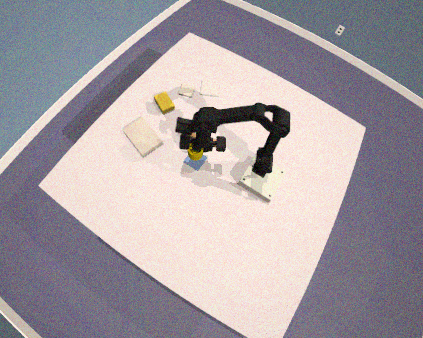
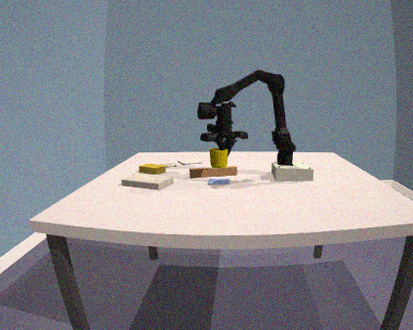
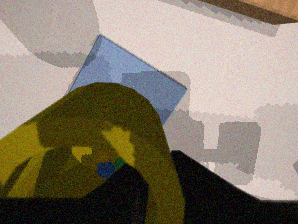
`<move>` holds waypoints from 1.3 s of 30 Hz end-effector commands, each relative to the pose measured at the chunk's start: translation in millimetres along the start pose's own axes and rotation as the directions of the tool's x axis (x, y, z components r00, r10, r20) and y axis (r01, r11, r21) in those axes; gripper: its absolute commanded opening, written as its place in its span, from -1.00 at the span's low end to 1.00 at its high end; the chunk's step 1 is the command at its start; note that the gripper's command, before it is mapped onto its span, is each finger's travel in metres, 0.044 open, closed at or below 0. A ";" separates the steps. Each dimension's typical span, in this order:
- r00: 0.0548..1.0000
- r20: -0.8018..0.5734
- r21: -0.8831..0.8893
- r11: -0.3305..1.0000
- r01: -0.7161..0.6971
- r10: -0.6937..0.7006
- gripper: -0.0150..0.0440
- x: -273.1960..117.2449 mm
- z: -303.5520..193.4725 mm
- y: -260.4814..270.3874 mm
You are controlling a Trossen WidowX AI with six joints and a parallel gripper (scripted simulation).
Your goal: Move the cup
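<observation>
The yellow cup (image 1: 195, 153) (image 2: 219, 158) (image 3: 120, 100) is upright in the air above the blue pad (image 1: 197, 165) (image 2: 219, 182) (image 3: 107, 55), with a visible gap below it in the exterior view. My gripper (image 2: 227, 149) (image 3: 159, 158) is shut on the cup's wall, one finger inside the cup and one outside. A blue marble (image 3: 106, 169) and a green marble (image 3: 119, 163) show inside the cup; the fingers may hide others. I cannot tell for certain which other item is the second pad.
A brown block (image 2: 213, 172) (image 3: 250, 9) lies behind the blue pad. A cream slab (image 1: 142, 136) (image 2: 147, 181) and a yellow block (image 1: 164, 102) (image 2: 152, 169) lie to the left. Small pale thin items (image 1: 186, 92) lie farther back. The arm's base (image 1: 264, 185) (image 2: 292, 172) is at the right.
</observation>
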State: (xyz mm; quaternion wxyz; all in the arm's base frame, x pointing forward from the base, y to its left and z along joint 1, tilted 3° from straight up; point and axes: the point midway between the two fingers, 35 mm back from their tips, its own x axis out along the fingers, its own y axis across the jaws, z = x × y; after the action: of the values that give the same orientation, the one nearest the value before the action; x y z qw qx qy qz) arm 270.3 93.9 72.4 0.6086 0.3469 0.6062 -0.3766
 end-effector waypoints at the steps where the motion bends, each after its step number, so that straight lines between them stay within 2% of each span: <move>1: 1.000 0.000 0.000 1.000 0.000 0.000 -0.49 0.4 0.1 0.2; 12: 1.000 0.001 0.000 1.000 -0.001 0.001 -0.49 0.2 3.5 -0.6; 39: 1.000 0.007 0.003 1.000 -0.002 0.002 -0.49 -1.2 58.8 -14.6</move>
State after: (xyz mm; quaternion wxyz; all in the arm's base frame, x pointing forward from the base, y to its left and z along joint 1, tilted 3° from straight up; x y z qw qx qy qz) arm 284.2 40.6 75.1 0.6093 0.3490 0.6032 -0.3783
